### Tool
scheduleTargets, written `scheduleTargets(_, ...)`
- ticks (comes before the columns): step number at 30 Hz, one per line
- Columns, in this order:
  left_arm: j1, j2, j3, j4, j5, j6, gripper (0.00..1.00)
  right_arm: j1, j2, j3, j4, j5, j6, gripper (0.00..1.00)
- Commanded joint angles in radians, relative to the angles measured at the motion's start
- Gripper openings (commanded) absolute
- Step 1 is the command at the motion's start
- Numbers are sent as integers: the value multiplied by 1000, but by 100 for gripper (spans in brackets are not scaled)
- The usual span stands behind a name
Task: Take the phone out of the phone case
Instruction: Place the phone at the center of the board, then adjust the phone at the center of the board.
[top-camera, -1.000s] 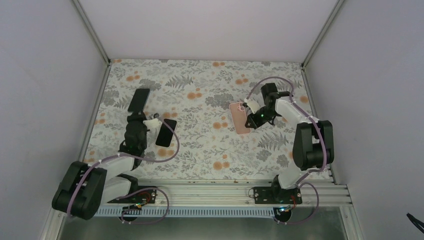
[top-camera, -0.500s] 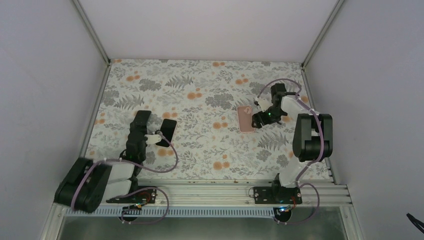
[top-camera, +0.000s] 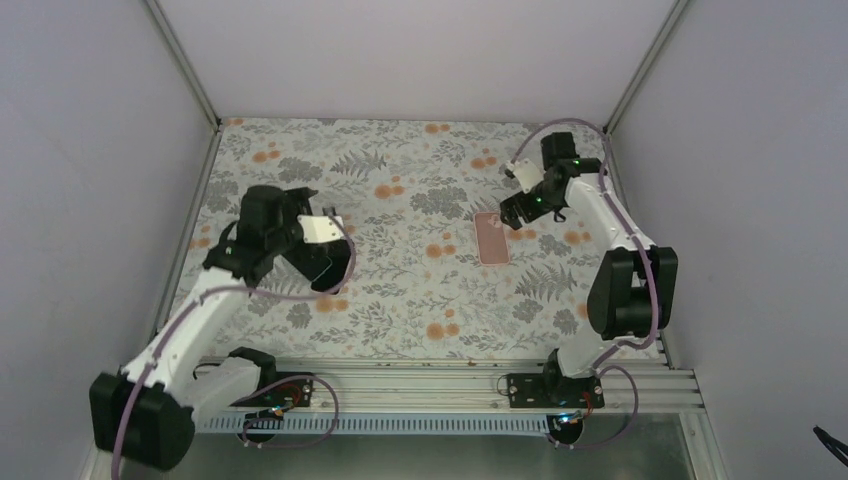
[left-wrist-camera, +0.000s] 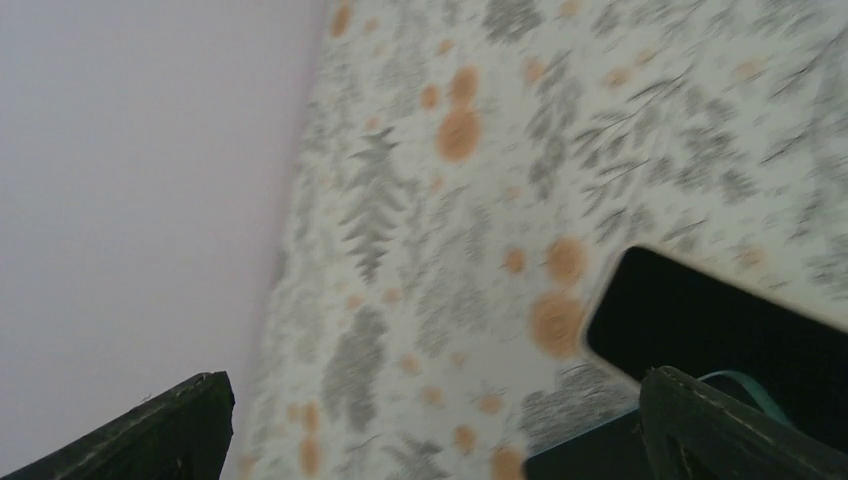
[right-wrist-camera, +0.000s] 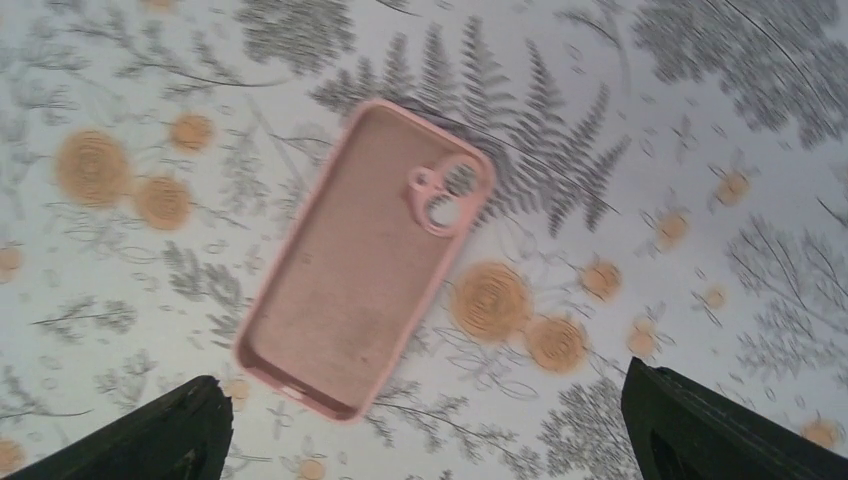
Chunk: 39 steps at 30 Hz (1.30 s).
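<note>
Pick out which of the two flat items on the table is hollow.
The pink case, lying open side up with a camera cut-out at one end. The black phone is a solid dark slab.

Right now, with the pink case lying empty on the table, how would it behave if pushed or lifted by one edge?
The case is a thin, hollow shell, so probably light and somewhat bendy if pinched. It lies flat, open side up, on the table, so a push would likely slide it, not tip it.
</note>
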Motion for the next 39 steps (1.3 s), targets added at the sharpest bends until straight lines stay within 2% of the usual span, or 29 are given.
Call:
scheduleTargets(1, 4, 156, 211, -411, 216, -129, 100, 122, -2, 49, -93, 3, -30, 100)
scheduleTargets(3, 11, 213, 285, -482, 244, -128, 100, 182, 6, 55, -100, 48, -16, 100)
scheduleTargets(5, 31, 255, 327, -495, 236, -132, 100, 224, 7, 70, -111, 27, -10, 100)
scheduleTargets(10, 214, 354, 363, -350, 304, -216, 100, 360, 7, -18, -107, -68, -111, 100)
scheduleTargets(13, 298, 497, 439, -362, 375, -291, 100, 444, 8, -86, -21, -70, -135, 100)
scheduleTargets(15, 319, 595, 492, -401, 411, -324, 100, 515, 22, -93, 2, -115, -152, 100)
scheduleTargets(17, 322, 678, 527, -427, 426, -329, 95, 580, 48, -92, 38, -126, -157, 98)
scheduleTargets(19, 322, 740, 541, -414, 416, -343, 87, 643, 70, -77, 84, -117, -158, 90)
scheduleTargets(22, 320, 816, 561, -395, 399, -354, 70, 706, 136, -20, 158, -87, -138, 60)
scheduleTargets(26, 322, 898, 591, -403, 395, -374, 36, 723, 317, 170, 126, -137, -108, 24)
scheduleTargets(29, 322, 923, 584, -395, 390, -377, 26, 760, 387, 247, 110, -170, -137, 18)
scheduleTargets(33, 321, 950, 565, -375, 371, -368, 4, 851, 430, 263, 145, -157, -161, 6)
scheduleTargets(39, 320, 1001, 588, -332, 368, -395, 2, 979, 485, 307, 124, -208, -176, 4)
